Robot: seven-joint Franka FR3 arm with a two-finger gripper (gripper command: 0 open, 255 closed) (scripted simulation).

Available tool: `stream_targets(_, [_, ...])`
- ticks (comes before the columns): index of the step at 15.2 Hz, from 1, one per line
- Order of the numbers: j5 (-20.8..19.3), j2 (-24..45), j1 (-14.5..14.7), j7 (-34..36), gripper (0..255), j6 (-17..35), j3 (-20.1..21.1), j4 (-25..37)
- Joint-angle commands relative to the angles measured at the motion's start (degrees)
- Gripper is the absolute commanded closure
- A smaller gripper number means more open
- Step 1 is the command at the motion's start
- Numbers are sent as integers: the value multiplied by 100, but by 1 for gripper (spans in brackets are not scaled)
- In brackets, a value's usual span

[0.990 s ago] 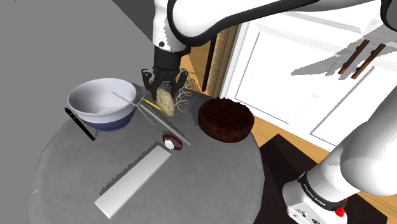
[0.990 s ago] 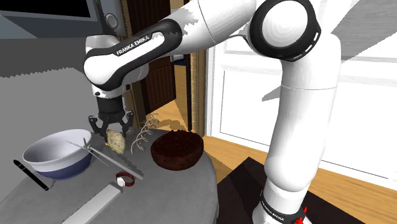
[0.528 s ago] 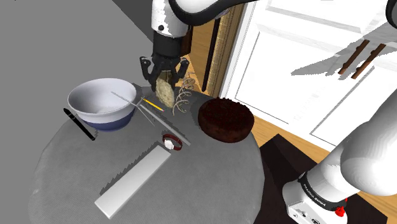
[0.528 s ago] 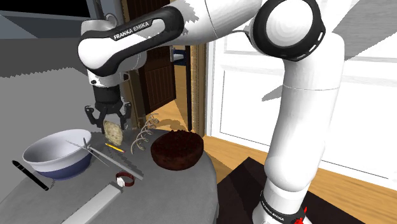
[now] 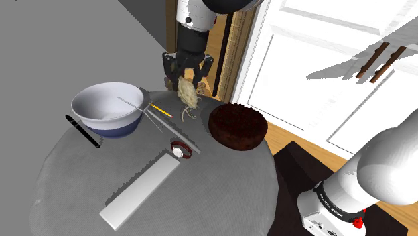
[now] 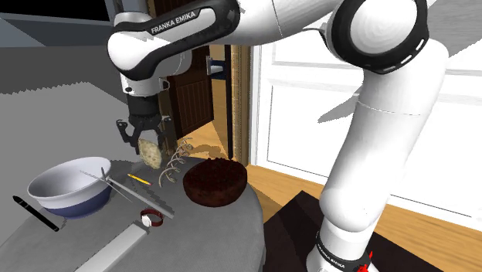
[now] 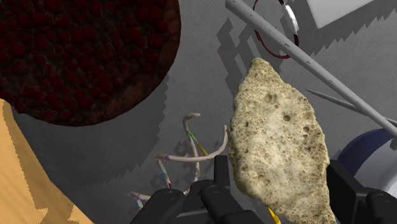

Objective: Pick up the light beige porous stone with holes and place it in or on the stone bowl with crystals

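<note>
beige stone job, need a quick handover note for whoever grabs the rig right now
Tool: shut on the beige pitted stone, which hangs above the grey table.
Dark red-brown bowl: stands on the table, toward the shoulder view's right of the stone and lower; the stone is not in it yet.
Done: pick-up, stone off the table.
Left: carry the stone over the bowl, lower it, open the tool.
</note>
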Motion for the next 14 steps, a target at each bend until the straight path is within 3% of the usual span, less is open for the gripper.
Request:
stream_targets(1, [278,-523,-83,-295,255,15,-103,-505])
stream_targets(7, [792,-1853,-144,-1130,255,-69,-605,-1766])
stream_targets(14, [941,-3087,-141,-1862,255,-277,-1205,-2897])
